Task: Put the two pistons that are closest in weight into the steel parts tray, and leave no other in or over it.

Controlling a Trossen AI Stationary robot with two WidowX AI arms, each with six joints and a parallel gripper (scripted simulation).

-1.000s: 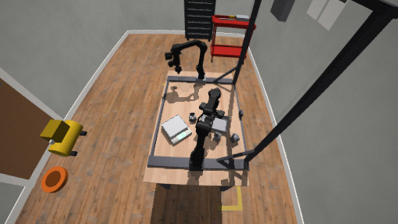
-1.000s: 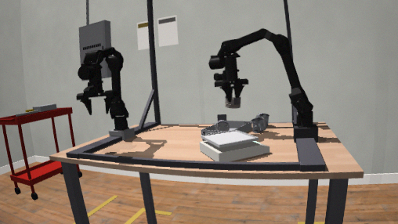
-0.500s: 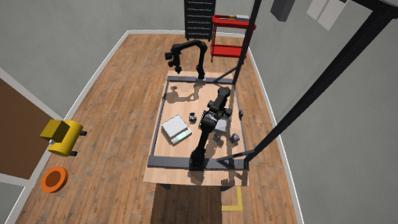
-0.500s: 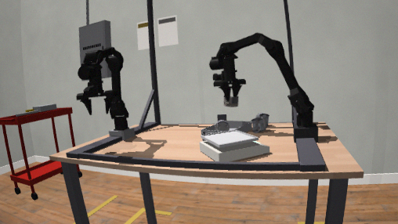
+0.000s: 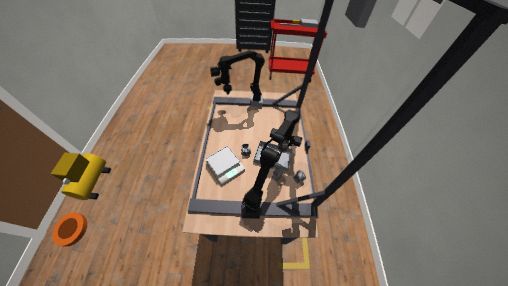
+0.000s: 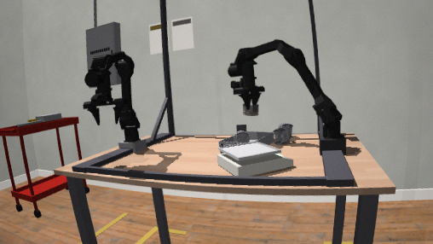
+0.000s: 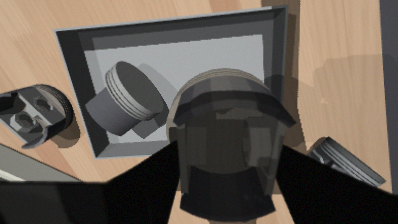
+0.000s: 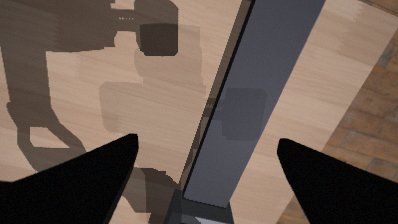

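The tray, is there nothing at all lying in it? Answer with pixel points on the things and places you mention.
No, a piston (image 7: pixel 131 95) lies tilted inside the tray (image 7: pixel 175 27).

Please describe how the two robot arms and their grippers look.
Both arms are matte black, with slim links and bulky rounded joints. The left gripper and the right gripper have black fingers, tapering toward the tips.

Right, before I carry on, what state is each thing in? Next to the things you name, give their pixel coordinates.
Left end effector (image 6: pixel 251 101) (image 7: pixel 227 147): shut on a piston
Held piston (image 6: pixel 251 111) (image 7: pixel 222 95): clear of the tray floor
Right end effector (image 5: pixel 223 86) (image 6: pixel 107 123) (image 8: pixel 207 137): open, nothing gripped
Tray (image 5: pixel 285 161) (image 6: pixel 265 137) (image 7: pixel 75 95): one piston inside
Tray piston (image 7: pixel 135 90): tilted
Piston by the scale (image 5: pixel 245 150) (image 7: pixel 40 112): outside the tray
Scale (image 5: pixel 224 160) (image 6: pixel 256 164) (image 7: pixel 20 165): pan unloaded, display lit, reading illegible
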